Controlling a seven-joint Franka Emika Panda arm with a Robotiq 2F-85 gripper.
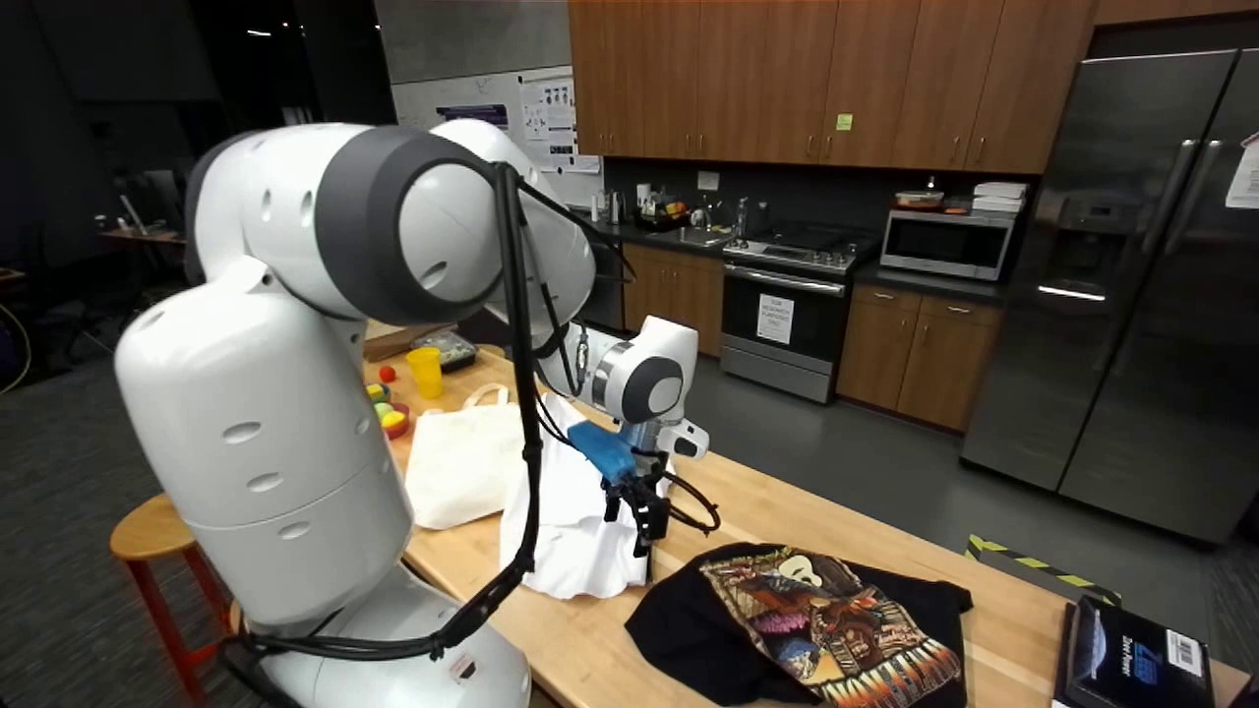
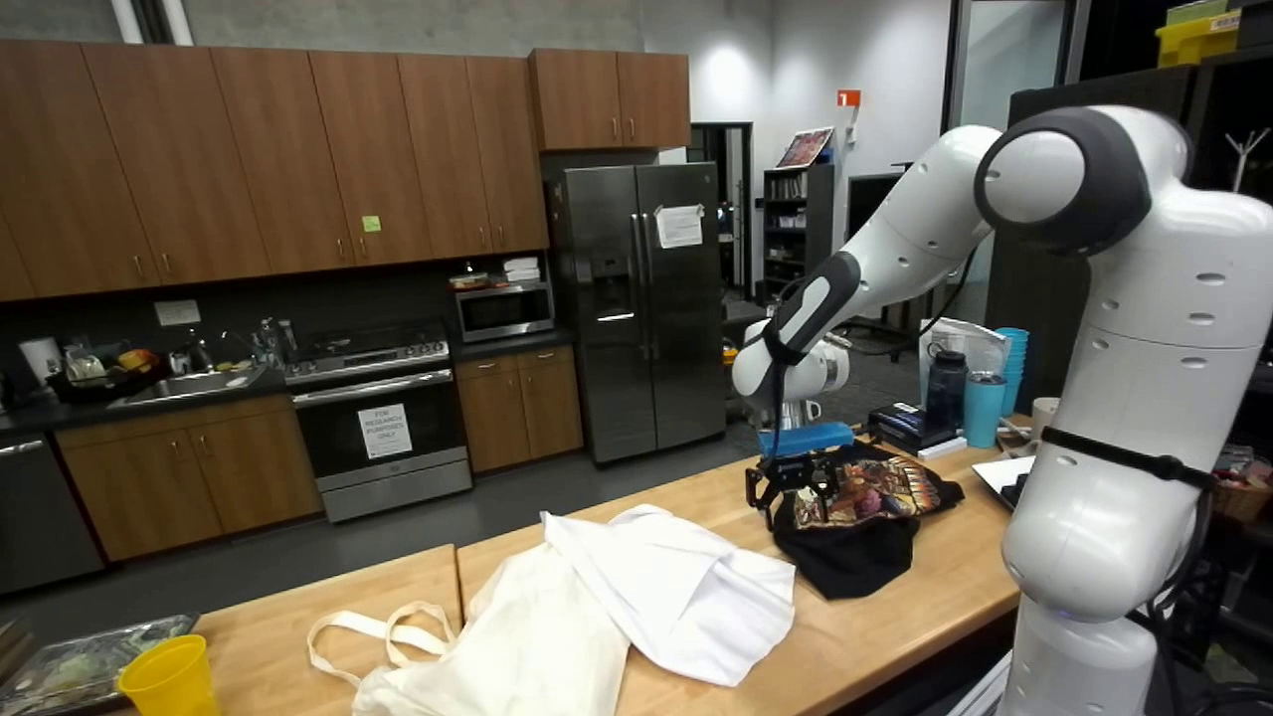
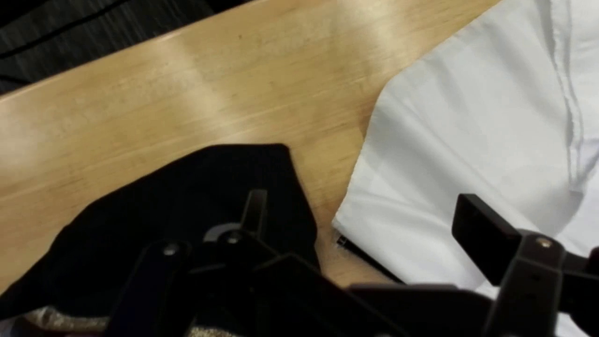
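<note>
My gripper (image 1: 629, 526) is open and empty, pointing down above the wooden table; it also shows in an exterior view (image 2: 796, 497) and the wrist view (image 3: 360, 210). In the wrist view, one finger is over a black shirt (image 3: 234, 182) and one over a white cloth (image 3: 435, 154). The black shirt with a colourful print also lies flat in both exterior views (image 1: 689, 610) (image 2: 855, 562). The wrinkled white cloth (image 1: 570, 551) (image 2: 696, 587) partly overlaps a cream tote bag (image 2: 537, 626) (image 1: 457, 462). A thin black strip (image 3: 369, 260) pokes out from under the white cloth's edge.
A black box (image 1: 1141, 654) sits at the table's end. A yellow cup (image 1: 425, 372), small bowls (image 1: 393, 421) and a clear-lidded tray (image 2: 94, 661) stand at the opposite end. A dark bottle (image 2: 945, 393) and blue cups (image 2: 985, 408) stand near the arm. A stool (image 1: 157, 531) is beside the table.
</note>
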